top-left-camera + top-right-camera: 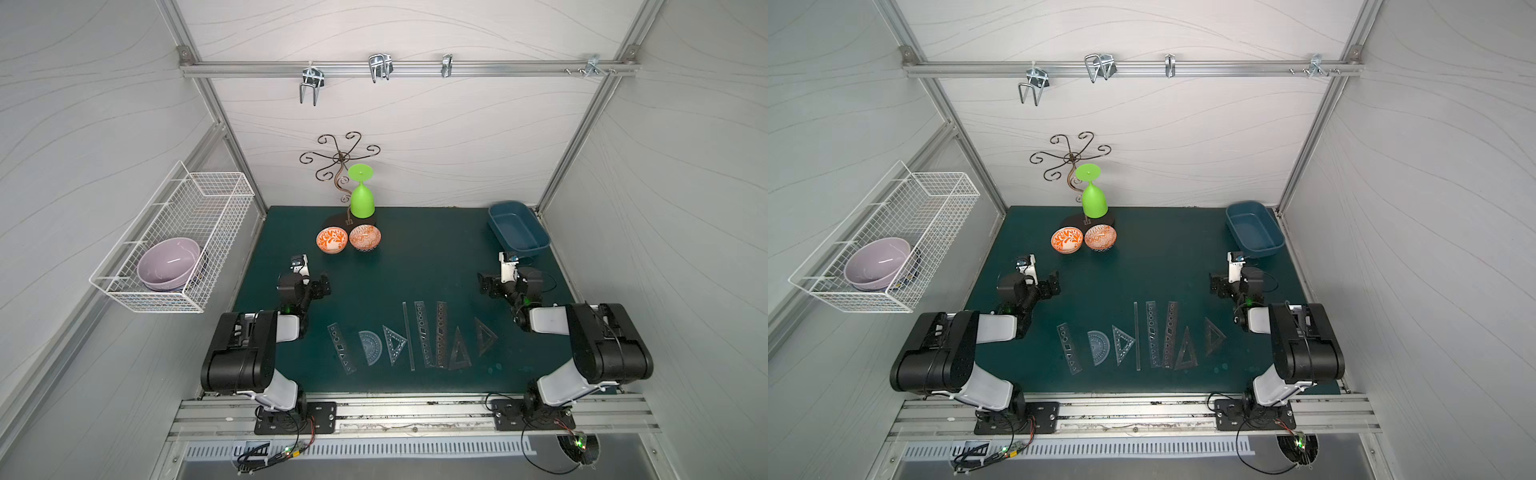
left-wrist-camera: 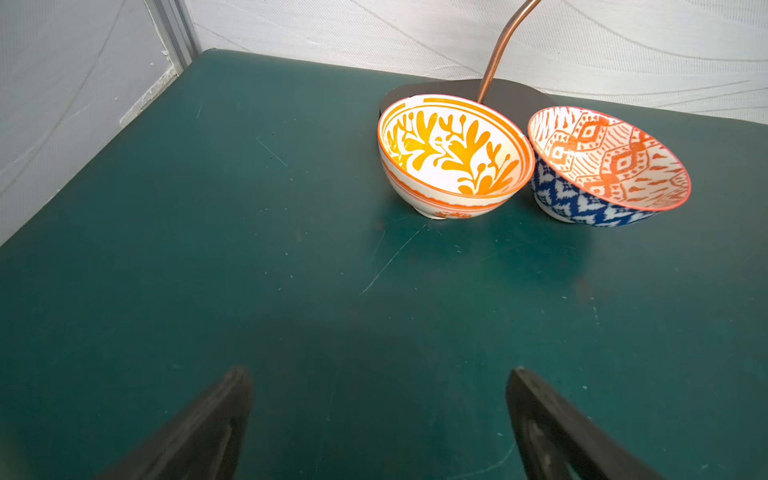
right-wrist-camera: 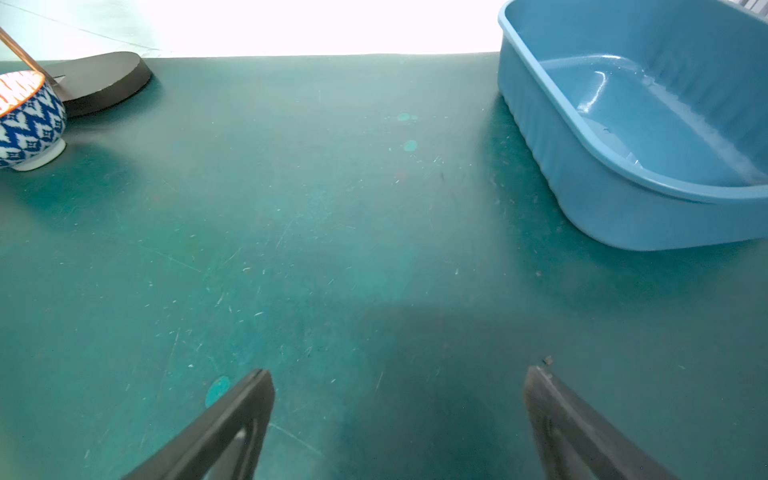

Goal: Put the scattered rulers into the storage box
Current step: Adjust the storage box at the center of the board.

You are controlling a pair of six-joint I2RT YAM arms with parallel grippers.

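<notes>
The scattered rulers lie in a row on the green mat near its front edge: a stencil strip (image 1: pixel 341 348), a protractor (image 1: pixel 370 348), a triangle (image 1: pixel 394 345), a thin straight ruler (image 1: pixel 408 336), two more strips (image 1: pixel 424 332) and two triangles (image 1: pixel 460 351). The blue storage box (image 1: pixel 523 250) (image 3: pixel 582 187) stands empty at the back right corner. My left gripper (image 1: pixel 325 284) (image 2: pixel 379 374) hovers open, left of and behind the row. My right gripper (image 1: pixel 483 284) (image 3: pixel 399 372) is open too, between the row and the box. Neither wrist view shows a ruler.
Two orange patterned bowls (image 1: pixel 332 240) (image 2: pixel 453 153) sit at the back, left of centre, before a wire stand's dark base (image 3: pixel 104 79) with an upturned green goblet (image 1: pixel 361 199). A white wire basket (image 1: pixel 174 216) on the left wall holds a lilac bowl (image 1: pixel 168 264).
</notes>
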